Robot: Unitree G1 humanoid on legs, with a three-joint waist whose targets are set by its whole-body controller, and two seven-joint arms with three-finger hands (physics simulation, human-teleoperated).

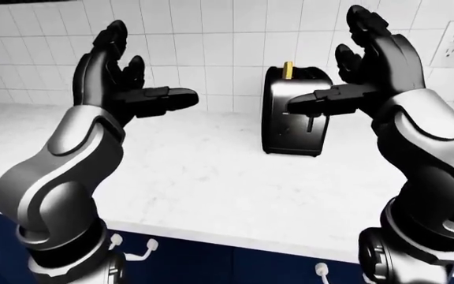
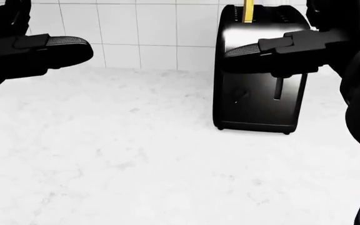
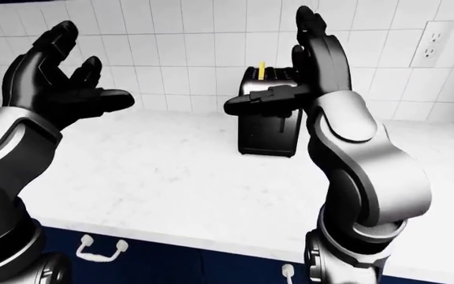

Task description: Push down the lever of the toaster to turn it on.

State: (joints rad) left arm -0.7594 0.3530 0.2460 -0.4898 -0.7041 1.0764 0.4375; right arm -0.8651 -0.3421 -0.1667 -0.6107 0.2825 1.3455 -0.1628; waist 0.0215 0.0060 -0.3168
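Note:
A black toaster (image 2: 255,101) stands on the white marble counter (image 2: 124,154) against the tiled wall, right of centre in the head view. A yellow slice (image 2: 248,11) sticks out of its top. The lever slot (image 2: 278,89) runs down its near face; the knob is hidden behind my right thumb. My right hand (image 1: 345,68) is open, raised at the height of the toaster's top, its thumb lying across the toaster's upper face in the picture. Whether it touches I cannot tell. My left hand (image 1: 136,77) is open and empty, raised well left of the toaster.
A wall outlet (image 3: 431,44) sits on the tiles to the right of the toaster. The counter's near edge runs along the bottom of the eye views, with blue cabinets and white handles (image 1: 144,248) below it.

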